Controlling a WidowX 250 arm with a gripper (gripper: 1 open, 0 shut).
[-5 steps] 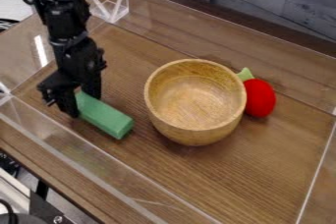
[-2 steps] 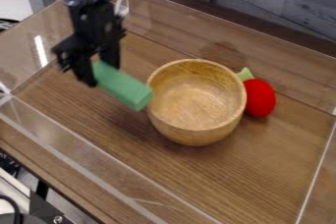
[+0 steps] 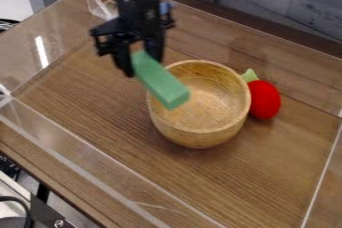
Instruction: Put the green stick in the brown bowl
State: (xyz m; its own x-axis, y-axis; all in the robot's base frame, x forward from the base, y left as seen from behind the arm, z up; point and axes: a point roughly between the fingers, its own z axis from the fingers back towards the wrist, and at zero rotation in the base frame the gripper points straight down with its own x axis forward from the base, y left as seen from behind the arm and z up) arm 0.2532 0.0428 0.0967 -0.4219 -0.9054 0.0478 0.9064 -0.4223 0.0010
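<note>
Light green and matte, the flat rectangular stick [image 3: 160, 82] is pinched in the closed gripper [image 3: 143, 56], tilted, with its free end reaching toward five o'clock. It appears over the left part of the brown bowl [image 3: 198, 115], covering some of the rim between nine and eleven o'clock. Whether the stick touches the bowl or hangs above it cannot be told from this view.

The gripper is black and grips the stick's upper end, toward eleven o'clock. The dark robot arm [image 3: 155, 4] reaches down to it from the top of the view, just left of twelve o'clock.

The bowl is round, light-brown wood with thick walls and visible grain. It sits on the worktop [image 3: 80, 137], a little right of the view's centre, its inside facing the camera.

Just beside the bowl, at about two o'clock from its middle, is a red ball [image 3: 262, 100] with a small green bit [image 3: 249, 75] at its upper left.

The worktop is brown wood, with pale lines running across its left side. A black cable [image 3: 19, 208] curves at the view's seven to eight o'clock corner.
</note>
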